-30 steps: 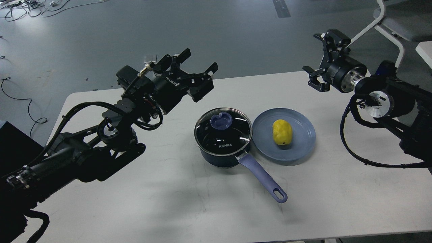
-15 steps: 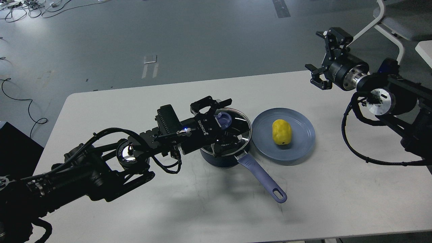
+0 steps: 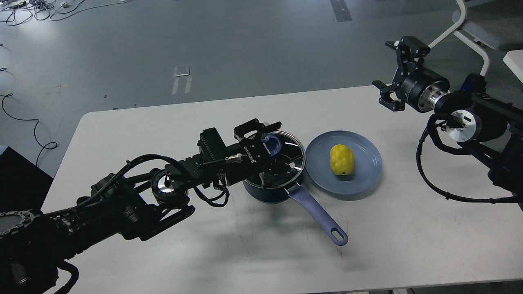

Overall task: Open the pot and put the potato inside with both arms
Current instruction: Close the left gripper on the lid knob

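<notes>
A dark blue pot (image 3: 267, 192) with a glass lid (image 3: 293, 152) and a lavender handle (image 3: 319, 217) stands mid-table. The lid's lavender knob (image 3: 273, 144) shows between the fingers of my left gripper (image 3: 269, 149), which is open and straddles the knob low over the lid. I cannot tell whether the fingers touch it. A yellow potato (image 3: 341, 160) lies on a blue plate (image 3: 367, 179) right of the pot. My right gripper (image 3: 393, 73) is open and empty, held high above the table's far right, well apart from the potato.
The white table (image 3: 204, 253) has bare room in front and at the left. The pot's handle points toward the front right. A white chair (image 3: 476, 28) stands behind the right arm. A black box (image 3: 16, 175) sits at the left edge.
My left gripper came down from the upper left onto the pot lid and has edged slightly right around the knob. The right arm drifted a little to the right.
</notes>
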You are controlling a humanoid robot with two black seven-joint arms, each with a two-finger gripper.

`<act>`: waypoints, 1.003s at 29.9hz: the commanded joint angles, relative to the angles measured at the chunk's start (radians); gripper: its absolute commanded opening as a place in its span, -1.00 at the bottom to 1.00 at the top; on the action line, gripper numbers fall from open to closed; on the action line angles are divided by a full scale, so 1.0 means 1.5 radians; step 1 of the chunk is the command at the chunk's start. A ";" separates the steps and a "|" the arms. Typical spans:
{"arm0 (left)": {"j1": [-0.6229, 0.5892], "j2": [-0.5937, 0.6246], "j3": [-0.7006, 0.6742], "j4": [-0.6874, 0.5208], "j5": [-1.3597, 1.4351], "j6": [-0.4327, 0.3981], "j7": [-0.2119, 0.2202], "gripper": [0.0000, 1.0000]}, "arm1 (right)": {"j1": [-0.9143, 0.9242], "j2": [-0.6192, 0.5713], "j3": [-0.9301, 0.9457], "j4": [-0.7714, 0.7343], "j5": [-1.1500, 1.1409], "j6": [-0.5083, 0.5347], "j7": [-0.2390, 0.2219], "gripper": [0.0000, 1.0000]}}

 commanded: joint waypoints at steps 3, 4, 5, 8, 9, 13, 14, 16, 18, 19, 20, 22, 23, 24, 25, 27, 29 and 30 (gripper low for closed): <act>0.002 0.001 0.001 0.007 -0.054 -0.010 -0.002 0.96 | 0.000 0.001 -0.001 0.000 0.000 0.001 0.001 1.00; 0.003 0.001 0.001 0.008 -0.073 -0.020 -0.002 0.96 | 0.000 0.001 -0.001 0.000 0.000 0.000 0.001 1.00; 0.005 0.002 0.001 0.012 -0.089 -0.028 -0.002 0.96 | 0.000 0.001 -0.001 0.000 -0.001 0.000 0.001 1.00; 0.008 0.003 0.001 0.021 -0.097 -0.030 -0.003 0.96 | 0.000 0.001 -0.001 0.000 0.000 0.000 0.001 1.00; 0.009 0.002 0.001 0.021 -0.097 -0.030 -0.003 0.96 | 0.000 0.001 -0.001 0.000 0.000 0.000 0.001 1.00; 0.009 0.003 0.001 0.023 -0.097 -0.030 -0.003 0.96 | 0.000 0.001 -0.002 0.000 0.000 0.000 0.001 1.00; 0.010 0.003 0.001 0.023 -0.097 -0.030 -0.003 0.96 | 0.000 0.001 -0.002 0.000 0.000 0.000 0.001 1.00; 0.010 0.003 0.002 0.023 -0.096 -0.030 -0.003 0.96 | 0.000 0.001 -0.002 0.000 0.000 0.001 0.001 1.00; 0.010 0.002 0.002 0.023 -0.094 -0.030 -0.003 0.96 | 0.000 0.001 -0.002 0.000 0.000 0.000 0.001 1.00; 0.011 0.002 0.002 0.023 -0.094 -0.030 -0.003 0.96 | 0.000 0.001 -0.002 0.000 0.000 0.000 0.001 1.00; 0.011 0.002 0.005 0.023 -0.094 -0.029 -0.003 0.96 | 0.000 0.001 -0.002 0.000 0.000 0.000 0.001 1.00; 0.008 0.002 0.023 0.024 -0.095 -0.030 -0.002 0.96 | 0.000 0.000 -0.002 0.000 0.000 0.000 0.001 1.00; 0.008 0.002 0.024 0.024 -0.095 -0.030 -0.002 0.96 | 0.000 0.000 -0.002 0.000 0.000 0.000 0.001 1.00; 0.008 0.001 0.031 0.024 -0.096 -0.029 -0.002 0.96 | 0.000 0.000 -0.002 0.000 0.000 0.000 0.001 1.00; 0.008 0.002 0.032 0.024 -0.096 -0.029 -0.002 0.96 | 0.000 0.000 -0.002 0.000 -0.001 0.000 0.001 1.00; 0.010 0.002 0.032 0.024 -0.096 -0.029 -0.002 0.96 | 0.000 0.000 -0.003 0.000 0.000 0.000 0.001 1.00; 0.018 0.004 0.032 0.024 -0.096 -0.029 -0.003 0.95 | 0.000 0.000 -0.005 0.000 -0.001 0.000 0.001 1.00; 0.018 0.004 0.032 0.025 -0.097 -0.029 -0.003 0.95 | 0.000 0.000 -0.006 0.000 -0.001 0.000 0.001 1.00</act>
